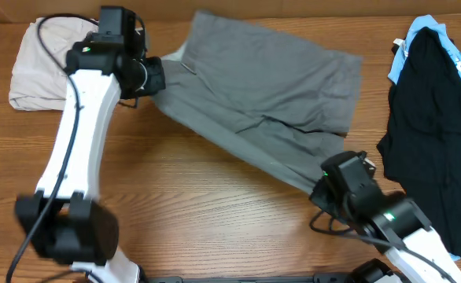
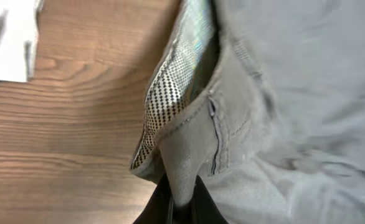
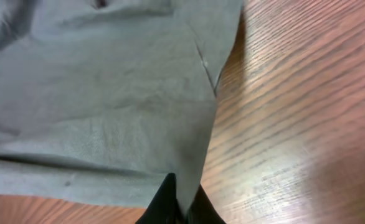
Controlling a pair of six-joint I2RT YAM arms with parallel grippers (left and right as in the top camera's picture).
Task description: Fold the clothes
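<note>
The grey shorts [image 1: 262, 94] are held up by both my grippers over the middle and back of the table. My left gripper [image 1: 158, 77] is shut on their waistband corner at the left; the left wrist view shows the pinched cloth [image 2: 182, 186] and the checked inner lining [image 2: 164, 106]. My right gripper [image 1: 319, 189] is shut on the lower right corner of the shorts; the right wrist view shows the grey cloth [image 3: 108, 106] running into the jaws [image 3: 182, 208].
A pale beige folded garment [image 1: 38, 67] lies at the back left, just behind my left arm. A black garment with light-blue cloth [image 1: 431, 126] lies at the right edge. Bare wood table [image 1: 207, 212] lies in front.
</note>
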